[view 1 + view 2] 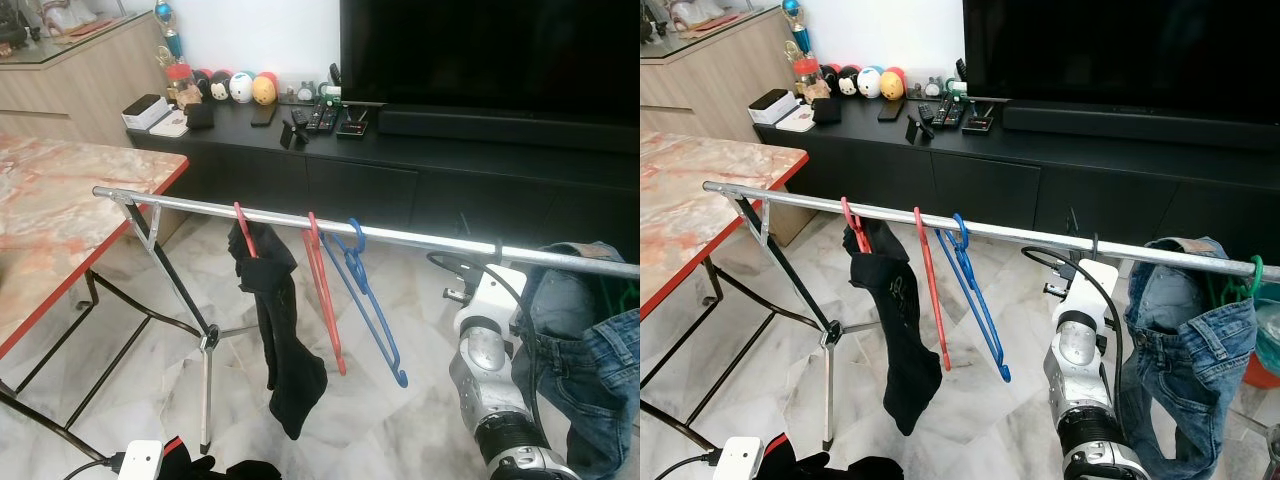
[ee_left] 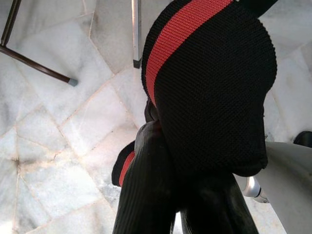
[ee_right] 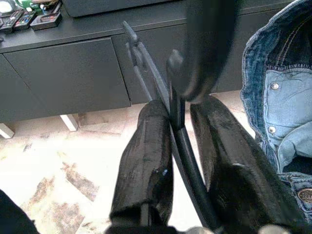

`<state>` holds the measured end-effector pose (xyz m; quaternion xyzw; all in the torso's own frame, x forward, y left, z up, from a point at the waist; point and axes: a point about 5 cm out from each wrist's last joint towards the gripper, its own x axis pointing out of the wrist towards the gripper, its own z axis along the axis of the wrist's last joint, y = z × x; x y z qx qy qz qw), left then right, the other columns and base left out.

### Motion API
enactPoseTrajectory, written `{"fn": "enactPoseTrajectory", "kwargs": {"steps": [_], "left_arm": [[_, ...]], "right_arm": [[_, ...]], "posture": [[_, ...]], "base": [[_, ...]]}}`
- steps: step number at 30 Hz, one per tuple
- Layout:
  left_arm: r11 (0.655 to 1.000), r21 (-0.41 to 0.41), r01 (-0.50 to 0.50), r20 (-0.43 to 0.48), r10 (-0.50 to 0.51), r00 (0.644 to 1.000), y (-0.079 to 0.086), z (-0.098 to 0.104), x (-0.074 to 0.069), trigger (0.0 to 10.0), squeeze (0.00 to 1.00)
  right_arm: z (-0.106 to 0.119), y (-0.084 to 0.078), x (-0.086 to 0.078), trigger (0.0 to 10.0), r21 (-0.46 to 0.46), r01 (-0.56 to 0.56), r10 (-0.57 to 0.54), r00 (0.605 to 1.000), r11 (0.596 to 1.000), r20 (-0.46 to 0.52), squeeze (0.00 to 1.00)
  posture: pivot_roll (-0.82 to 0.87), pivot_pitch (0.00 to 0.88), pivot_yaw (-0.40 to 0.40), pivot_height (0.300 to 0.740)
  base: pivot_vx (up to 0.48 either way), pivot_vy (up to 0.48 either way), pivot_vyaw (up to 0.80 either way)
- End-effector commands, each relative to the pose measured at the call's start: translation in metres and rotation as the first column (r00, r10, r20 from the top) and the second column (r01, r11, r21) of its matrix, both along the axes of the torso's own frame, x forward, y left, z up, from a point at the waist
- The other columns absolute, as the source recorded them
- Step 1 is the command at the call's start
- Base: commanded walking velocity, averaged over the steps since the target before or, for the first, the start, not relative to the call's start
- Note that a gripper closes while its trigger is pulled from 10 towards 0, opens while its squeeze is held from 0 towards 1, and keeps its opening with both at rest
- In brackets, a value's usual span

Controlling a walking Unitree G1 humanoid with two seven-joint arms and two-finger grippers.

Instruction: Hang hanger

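Right gripper (image 3: 178, 146): both black fingers are closed narrowly on a thin black hanger (image 3: 161, 92), visible in the right wrist view. The hanger is dark, slim and smooth, plastic by the look. Its shaft runs lengthwise between the fingers and away from the wrist, towards the black TV cabinet (image 1: 400, 165). A curved dark part, probably the hook, sits just past the fingertips, blurred.

In the head views the right arm (image 1: 1080, 350) stands raised, directly below the silver drying-rack rail (image 1: 400, 237), in the gap between the blue hanger (image 1: 365, 300) and the denim jeans (image 1: 1185, 340). A dark hook tip (image 1: 1092, 243) shows at the rail there; whether it already bears on the rail I cannot tell.

Key relation: the rail lies just above the fingers and runs crosswise to the hanger's long axis. Judgement: the hook must go over the rail and settle before release.

Rail: a round, polished metal tube on a folding tripod leg. It also carries a red hanger (image 1: 325, 300), and a second red one bearing a limp black cloth (image 1: 285, 340).

Left gripper (image 2: 170, 195): low by the marble floor (image 2: 58, 146), fingers pinching a black knit garment with a red stripe (image 2: 209, 87); ribbed, soft fabric. The right arm is the nearer to the rail.
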<state>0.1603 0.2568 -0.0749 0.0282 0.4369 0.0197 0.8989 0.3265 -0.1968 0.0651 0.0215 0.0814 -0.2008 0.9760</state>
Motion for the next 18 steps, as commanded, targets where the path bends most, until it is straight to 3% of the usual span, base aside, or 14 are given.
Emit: {"fn": "enactPoseTrajectory", "kwargs": {"steps": [1, 5, 6, 18], "left_arm": [[1.0, 0.02, 0.018, -0.025, -0.017, 1.0, 0.0048, -0.0004, -0.0039, 10.0, 0.0], [1.0, 0.018, 0.016, -0.024, -0.016, 1.0, 0.0046, -0.0005, -0.0042, 10.0, 0.0], [1.0, 0.018, 0.017, -0.025, -0.016, 1.0, 0.0045, -0.0006, -0.0043, 10.0, 0.0], [1.0, 0.017, 0.018, -0.026, -0.017, 1.0, 0.0045, -0.0008, -0.0049, 10.0, 0.0]], "right_arm": [[-0.0169, 0.0052, -0.008, 10.0, 0.021, -0.006, 0.008, 0.997, 1.0, -0.077, 1.0], [-0.0164, 0.0047, -0.0082, 10.0, 0.017, -0.001, 0.002, 0.997, 1.0, -0.072, 0.98], [-0.0162, 0.0046, -0.0083, 10.0, 0.016, -0.002, 0.003, 0.998, 1.0, -0.07, 0.0], [-0.007, 0.0034, -0.0055, 10.0, 0.006, -0.001, 0.001, 1.0, 1.0, -0.016, 0.0]], "posture": [[0.1, 0.009, 0.121, 0.74], [0.1, 0.007, 0.119, 0.74], [0.1, 0.007, 0.119, 0.74], [0.1, 0.011, 0.119, 0.74]], "base": [[0.0, 0.0, 0.0], [0.0, 0.0, 0.0], [0.0, 0.0, 0.0], [0.0, 0.0, 0.0]]}}
